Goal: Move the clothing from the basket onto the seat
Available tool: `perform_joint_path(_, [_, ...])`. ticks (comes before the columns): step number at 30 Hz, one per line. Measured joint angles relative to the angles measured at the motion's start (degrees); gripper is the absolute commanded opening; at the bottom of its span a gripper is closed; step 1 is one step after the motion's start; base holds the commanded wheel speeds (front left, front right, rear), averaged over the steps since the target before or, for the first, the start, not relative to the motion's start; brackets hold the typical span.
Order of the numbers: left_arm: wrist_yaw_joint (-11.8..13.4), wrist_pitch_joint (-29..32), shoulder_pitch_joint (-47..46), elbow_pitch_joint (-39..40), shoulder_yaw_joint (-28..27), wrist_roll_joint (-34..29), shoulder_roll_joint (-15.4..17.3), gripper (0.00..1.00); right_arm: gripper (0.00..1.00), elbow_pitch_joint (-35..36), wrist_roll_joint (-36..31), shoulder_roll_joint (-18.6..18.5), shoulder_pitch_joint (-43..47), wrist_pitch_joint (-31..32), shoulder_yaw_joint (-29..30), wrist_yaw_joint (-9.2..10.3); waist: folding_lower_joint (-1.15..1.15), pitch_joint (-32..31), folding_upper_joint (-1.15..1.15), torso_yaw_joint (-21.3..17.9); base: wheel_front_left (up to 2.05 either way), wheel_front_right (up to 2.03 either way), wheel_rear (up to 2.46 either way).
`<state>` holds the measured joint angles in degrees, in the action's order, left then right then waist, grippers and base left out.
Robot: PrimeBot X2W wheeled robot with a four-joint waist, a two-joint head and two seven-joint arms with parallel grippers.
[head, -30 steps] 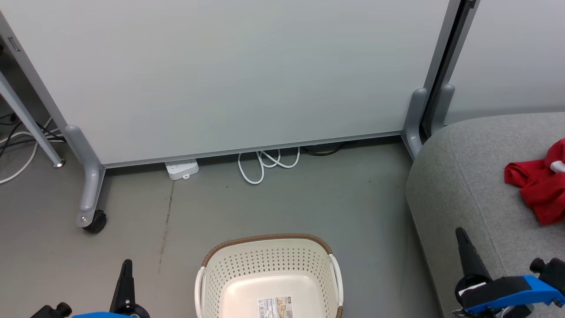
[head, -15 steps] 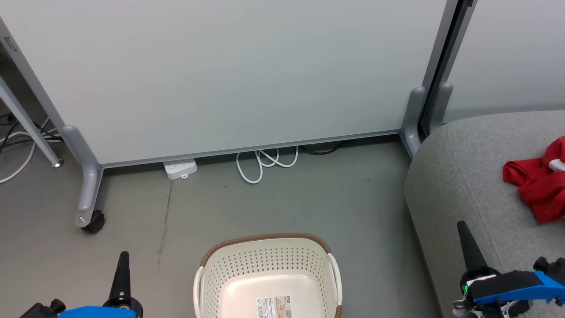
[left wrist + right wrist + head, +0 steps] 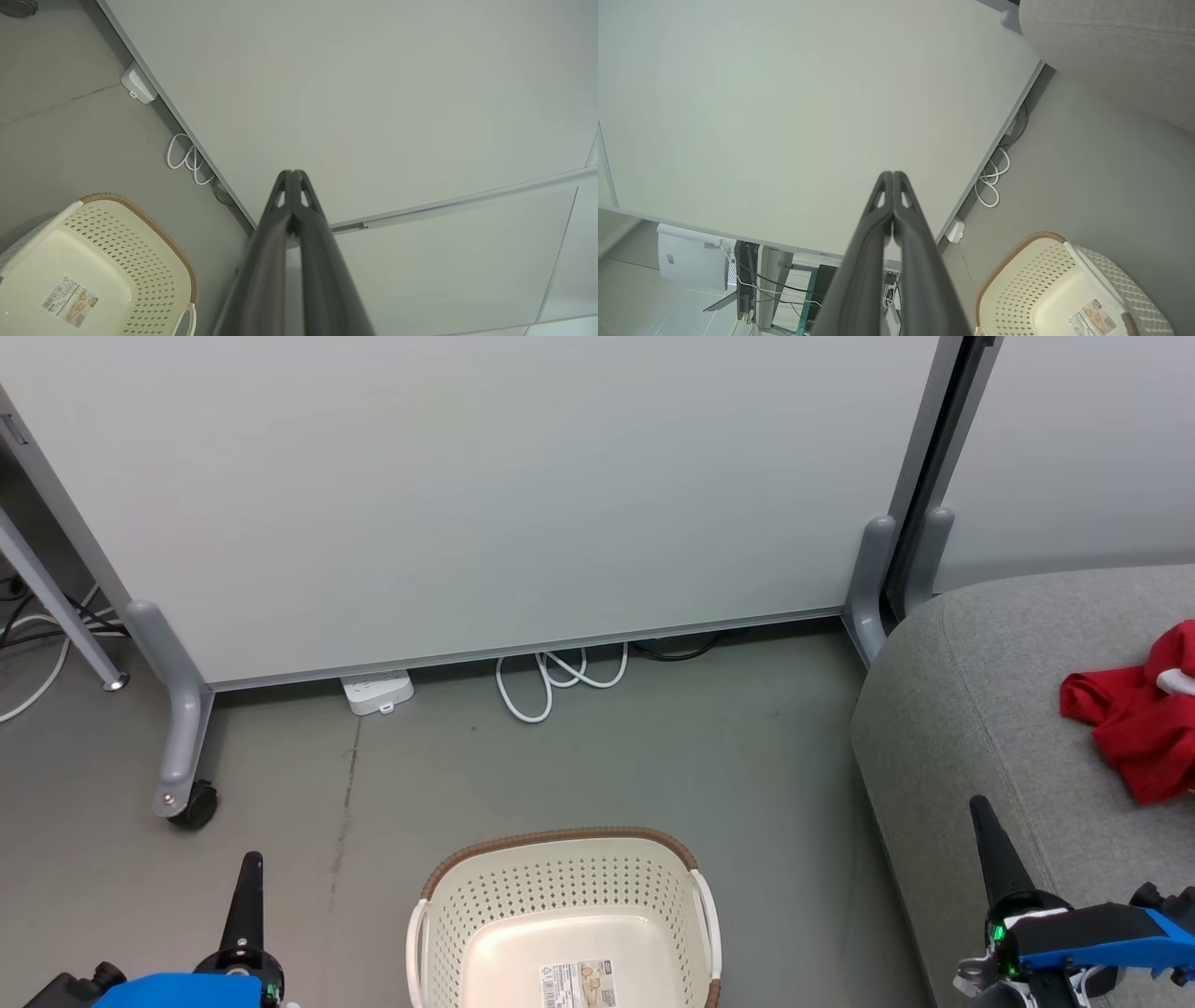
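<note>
Red clothing is lying on the seat at far right, and the basket near centre is looking empty, though its near end is cut off. Left gripper and right gripper are both sitting pinched closed on nothing, so I'd be peeking at that hidden end before parking the arms.

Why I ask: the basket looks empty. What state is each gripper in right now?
Left gripper: jaws shut, holding nothing.
Right gripper: jaws shut, holding nothing.

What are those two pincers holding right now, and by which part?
Nothing. The left pincer and right pincer are shut, empty; the clothing lies on the seat.
</note>
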<state>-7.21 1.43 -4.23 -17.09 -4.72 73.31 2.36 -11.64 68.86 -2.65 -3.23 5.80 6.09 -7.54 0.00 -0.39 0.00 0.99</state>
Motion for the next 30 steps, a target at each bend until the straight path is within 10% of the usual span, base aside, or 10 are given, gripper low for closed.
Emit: perform_joint_path(30, [0.0, 3.5, -1.3, 2.1, -1.0, 13.0, 0.3, 0.00, 0.00, -1.7, 16.0, 0.0, -1.5, 0.3, 0.3, 0.01, 0.00, 0.4, 0.00, -0.6, 0.00, 0.00, 0.00])
